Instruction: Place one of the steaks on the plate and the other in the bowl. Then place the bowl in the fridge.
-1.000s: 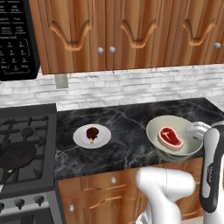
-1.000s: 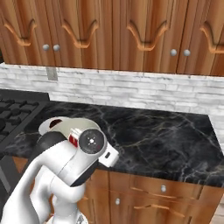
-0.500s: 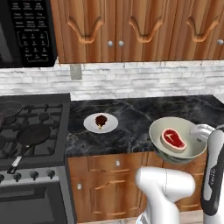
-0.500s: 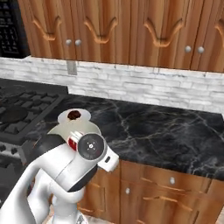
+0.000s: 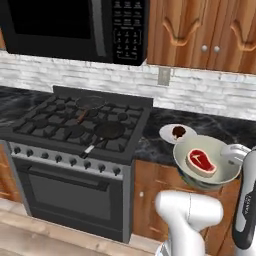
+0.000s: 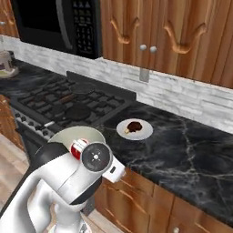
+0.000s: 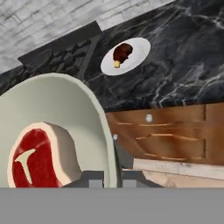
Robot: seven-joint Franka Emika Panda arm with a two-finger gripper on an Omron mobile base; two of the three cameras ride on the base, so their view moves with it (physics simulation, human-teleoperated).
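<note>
The pale cream-green bowl [image 5: 181, 150] hangs in the air in front of the counter's edge, with the bright red steak [image 5: 201, 161] lying in it. My gripper [image 5: 228, 157] is shut on the bowl's right rim. In the hand view my gripper [image 7: 109, 176] pinches the bowl [image 7: 87, 98] wall, and the red steak [image 7: 39, 158] has a pale fat edge. The white plate [image 5: 169, 134] sits on the dark marble counter beside the stove and carries the dark brown steak [image 5: 178, 132]. The plate [image 6: 144, 132] and dark steak [image 6: 134, 126] also appear in the right base view. The fridge is out of view.
A black gas stove [image 5: 75, 125] stands left of the plate, with two dark frying pans [image 5: 108, 131] on its grates. A black microwave [image 5: 75, 25] hangs above it. Wooden cabinets [image 5: 200, 30] line the wall. A small container [image 6: 5, 63] stands at the counter's far left.
The whole picture has shifted: the base has driven, so stove and microwave now fill the left side. The bowl with the red steak stays in my shut gripper.
</note>
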